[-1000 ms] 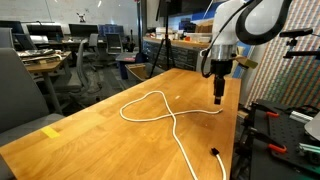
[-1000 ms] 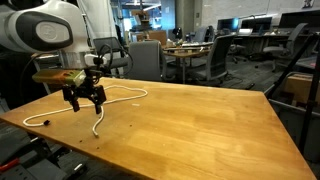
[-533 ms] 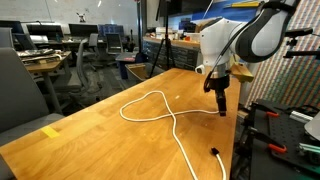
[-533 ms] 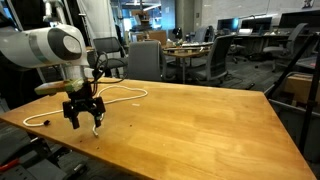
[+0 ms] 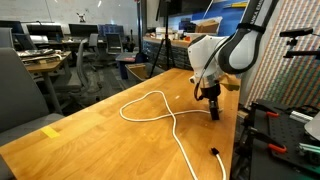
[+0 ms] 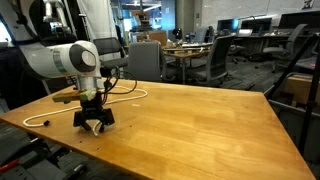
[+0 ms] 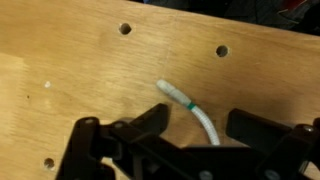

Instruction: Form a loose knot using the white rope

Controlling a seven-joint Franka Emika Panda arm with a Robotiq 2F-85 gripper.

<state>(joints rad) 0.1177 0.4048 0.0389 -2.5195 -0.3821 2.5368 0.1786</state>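
Exterior view: the white rope [image 5: 172, 116] lies looped and crossed on the wooden table [image 5: 90, 135]; the gripper [image 5: 212, 109] is low at the table's right edge.

Exterior view: the gripper [image 6: 96, 124] sits at the tabletop, near the rope [image 6: 143, 95].

Wrist view: the gripper [image 7: 200, 130] fingers are spread, and the green-banded end of the rope [image 7: 185, 101] lies between them, unpinched.

We're in an open-plan office that doubles as a robotics lab. Look past the wooden tabletop [image 5: 90, 135]: there are rows of desks and a grey office chair [image 5: 15, 90] up close. Another chair [image 6: 146, 62] sits by a wooden desk [image 6: 190, 52], with monitors [image 6: 248, 22] at the far workstations. Glass partitions [image 5: 115, 25] run deep into the room. A tripod [image 5: 160, 50] stands beyond the tabletop's far end and a white robot arm [image 6: 62, 60] reaches over the wood. In the wrist view, drilled holes [image 7: 124, 29] dot the surface.
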